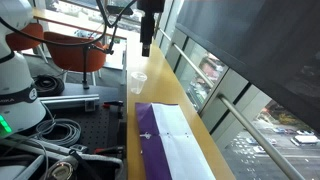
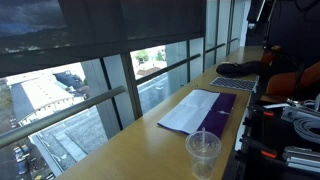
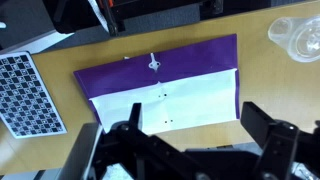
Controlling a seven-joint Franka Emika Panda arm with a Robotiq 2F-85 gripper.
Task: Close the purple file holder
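One purple file holder (image 3: 165,90) — open, flat

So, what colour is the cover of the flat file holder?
Deep purple; the flat rectangular file holder shows best in the wrist view.

We are seeing the flat purple file holder (image 3: 160,70) lying on the wooden surface (image 3: 270,85), a clear plastic cup (image 3: 297,38) standing apart.

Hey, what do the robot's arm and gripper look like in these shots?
The gripper is matte black, with two blocky, angular fingers. In an exterior view the arm is smooth white with rounded segments, and a green light glows low on it.
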